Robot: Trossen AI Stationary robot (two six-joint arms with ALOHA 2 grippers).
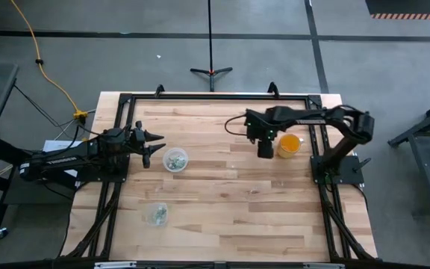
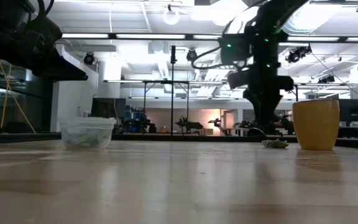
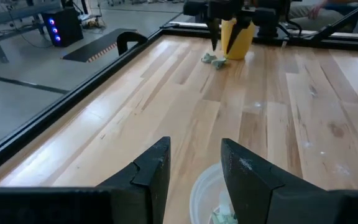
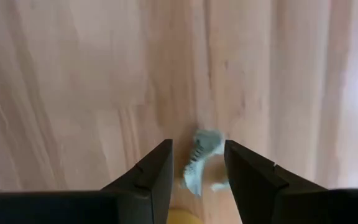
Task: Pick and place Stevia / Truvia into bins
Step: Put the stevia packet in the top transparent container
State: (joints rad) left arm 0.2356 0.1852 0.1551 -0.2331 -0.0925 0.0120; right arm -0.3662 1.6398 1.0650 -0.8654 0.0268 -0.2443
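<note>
Two dark arms worked over the pale wooden slatted desk (image 1: 215, 194). The right gripper (image 1: 265, 152) pointed straight down at the desk, just beside a yellow-orange opaque cup (image 1: 290, 144) near the desk's right edge. In the right wrist view its two dark fingers (image 4: 148, 180) stood apart, released, with a crumpled pale green-and-white paper sweetener packet (image 4: 202, 160) lying on the wood in the gap between them; whether the fingertips touched the packet could not be told. The low view showed that same packet (image 2: 275, 144) flat on the desk, just beside the yellow cup (image 2: 316, 124), below the lowered gripper (image 2: 260, 127).

The left gripper (image 1: 153, 146) hovered at the desk's left side, next to a small round clear plastic cup with a whitish rim (image 1: 175, 160). Its fingers (image 3: 151, 174) were spread apart and held nothing, and the left wrist view showed the cup's rim (image 3: 199, 190) just beyond them, with greenish packets inside (image 3: 222, 214). The low view also showed greenish contents in this cup (image 2: 87, 133).

A second clear plastic cup (image 1: 156, 214) stood nearer the desk's front left, well apart from both grippers, with pale green packets in it.
</note>
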